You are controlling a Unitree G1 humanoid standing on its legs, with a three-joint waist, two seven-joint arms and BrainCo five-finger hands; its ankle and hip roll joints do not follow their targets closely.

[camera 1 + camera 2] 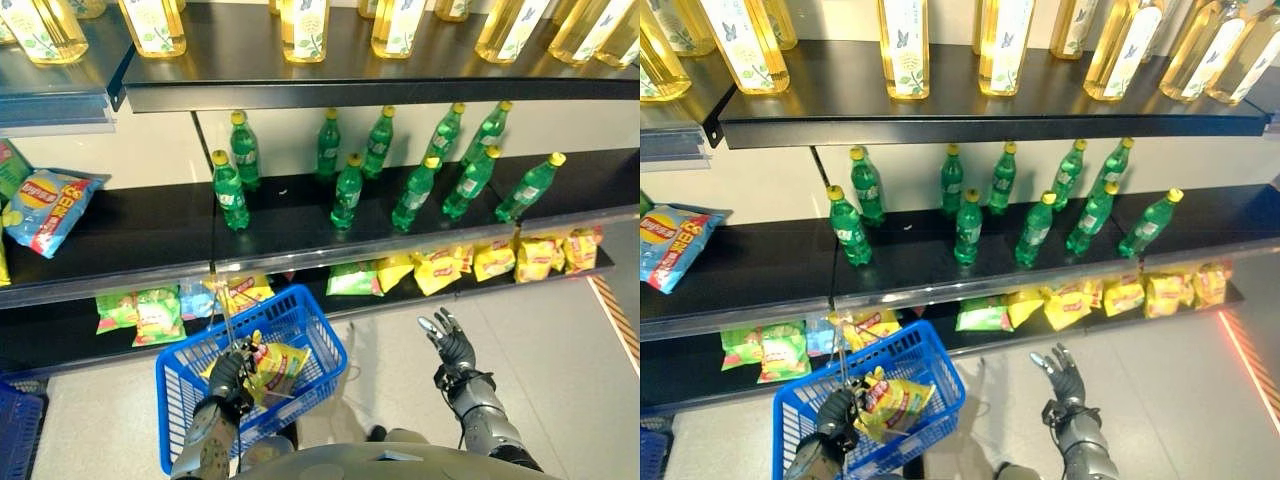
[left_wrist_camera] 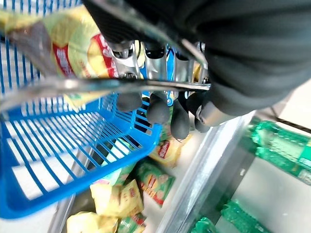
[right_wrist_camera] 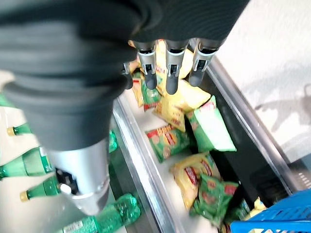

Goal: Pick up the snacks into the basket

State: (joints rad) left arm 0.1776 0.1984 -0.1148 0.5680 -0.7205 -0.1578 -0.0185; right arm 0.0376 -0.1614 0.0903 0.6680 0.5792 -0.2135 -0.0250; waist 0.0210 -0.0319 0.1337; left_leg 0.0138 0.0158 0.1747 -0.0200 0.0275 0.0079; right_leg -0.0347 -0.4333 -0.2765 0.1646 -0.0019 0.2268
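Note:
My left hand [image 1: 228, 378] is shut on the thin metal handle [image 2: 121, 85] of a blue plastic basket [image 1: 300, 330], which hangs low in front of the bottom shelf. One yellow snack bag [image 1: 275, 368] lies inside the basket. To the right, my right hand [image 1: 450, 345] is open and empty, its fingers [image 3: 167, 73] straight and held short of the bottom shelf. Yellow snack bags [image 1: 440, 270] and a green bag [image 1: 352, 280] lie on that shelf beyond the right hand. In the right wrist view, more mixed snack bags [image 3: 167, 141] lie past the fingers.
Green bottles [image 1: 350, 190] stand on the middle shelf, with a blue chip bag [image 1: 45, 210] at its left end. Yellow bottles [image 1: 305, 25] line the top shelf. Green snack bags [image 1: 140, 312] lie at the bottom shelf's left. A second blue basket [image 1: 18, 430] sits at lower left.

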